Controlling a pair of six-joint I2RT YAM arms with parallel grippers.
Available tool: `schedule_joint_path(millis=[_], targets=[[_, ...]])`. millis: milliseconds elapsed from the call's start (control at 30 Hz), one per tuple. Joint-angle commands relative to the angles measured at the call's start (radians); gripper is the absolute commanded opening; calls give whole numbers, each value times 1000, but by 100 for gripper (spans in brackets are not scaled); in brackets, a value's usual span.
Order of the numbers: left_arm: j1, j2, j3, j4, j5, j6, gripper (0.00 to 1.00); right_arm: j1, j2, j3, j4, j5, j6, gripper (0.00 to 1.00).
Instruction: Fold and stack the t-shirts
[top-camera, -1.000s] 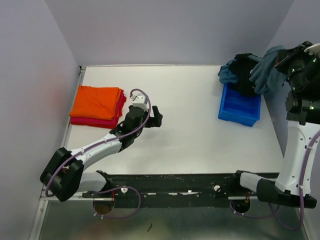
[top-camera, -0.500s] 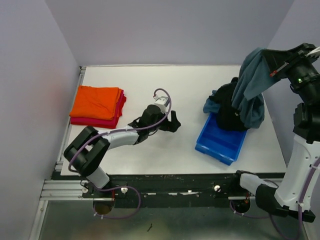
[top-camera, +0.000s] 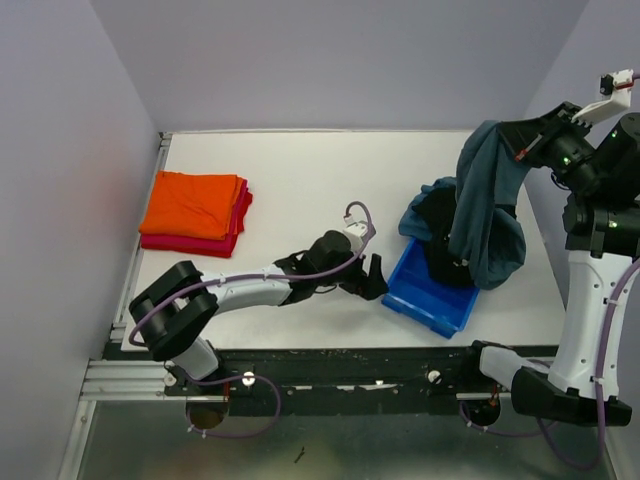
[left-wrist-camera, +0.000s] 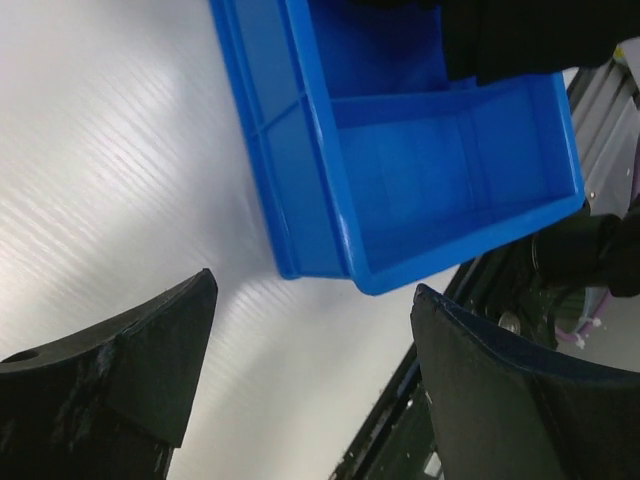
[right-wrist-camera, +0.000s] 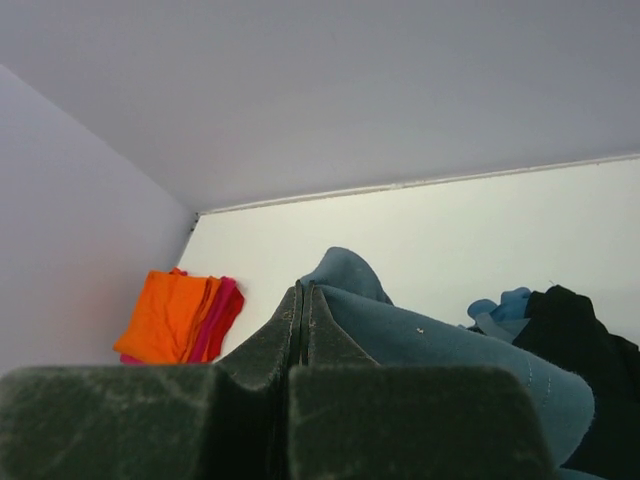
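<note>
— What do we make of the last second?

— Two moves. Our right gripper (right-wrist-camera: 303, 300) has come inward, clenched on the dark teal blue cloth t-shirt (top-camera: 487, 205). The shirt now hangs long from it at about 3 o'clock. Its lower end still drapes against the black cloth t-shirt (top-camera: 440, 230).

— And the rigid blue plastic bin (top-camera: 425, 298)?

— It has slid with the pull, from 2 o'clock down to 4 o'clock, and turned askew. The black shirt and the grey-blue cloth t-shirt (top-camera: 415, 213) still spill over its far rim.

— Our left side?

— The left gripper (top-camera: 370, 277) has swept from beside the stack across the white table (top-camera: 300, 170). It now sits released, jaws wide apart, just beside the bin's near-left corner. As far as the wrist view shows, it is not touching the bin.

— What does that mean for us?

— We judge the teal shirt is not yet free of the heap. The bin wants bracing so that the lift parts the cloth from the pile rather than dragging everything. At 10 o'clock the bright orange folded t-shirt (top-camera: 192, 203) lies untouched on the crimson red folded t-shirt (top-camera: 195, 243). So two are done and at least three remain.
</note>
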Motion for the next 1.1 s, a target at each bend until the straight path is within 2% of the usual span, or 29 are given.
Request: schedule_joint_path(millis=[0, 167, 300, 367, 400, 467, 567, 633, 667, 733, 867, 900, 933, 967, 1000, 1067], targets=[[-40, 40, 96, -124, -14, -28, 90, -1, -16, -26, 62, -37, 9, 1], [-62, 170, 254, -243, -21, -42, 83, -1, -9, -37, 57, -37, 5, 1], [-83, 273, 357, -265, -38, -107, 69, -1, 14, -22, 29, -32, -3, 1], [-96, 328, 405, -270, -73, -164, 67, -1, 29, -5, 25, -37, -1, 1], [-99, 348, 420, -260, -101, -199, 66, -1, 37, 3, 20, -41, 3, 1], [-102, 386, 438, -202, -142, -267, 52, -1, 51, 23, 22, -55, 12, 1], [-105, 466, 500, -116, -239, -362, 46, -1, 69, 55, 6, -46, 17, 1], [-105, 549, 578, -79, -306, -416, 35, -1, 80, 72, -1, -38, 20, 1], [-105, 587, 615, -61, -342, -442, 34, -1, 83, 79, -3, -40, 20, 1], [-103, 676, 720, -52, -417, -467, 34, -1, 94, 93, -7, -46, 25, 1], [-97, 891, 1057, -151, -578, -470, 30, -1, 125, 147, -26, -73, 26, 1], [-93, 947, 1154, -195, -601, -468, 29, -2, 129, 158, -30, -81, 28, 1], [-76, 1003, 1295, -269, -591, -426, 19, -1, 132, 170, -32, -81, 29, 1], [-67, 1059, 1449, -382, -622, -418, 18, -1, 132, 184, -38, -78, 25, 1], [-51, 1080, 1521, -436, -656, -427, 18, -1, 135, 199, -52, -81, 20, 1], [-15, 1053, 1455, -303, -631, -460, 18, -2, 131, 224, -66, -92, 14, 1]])
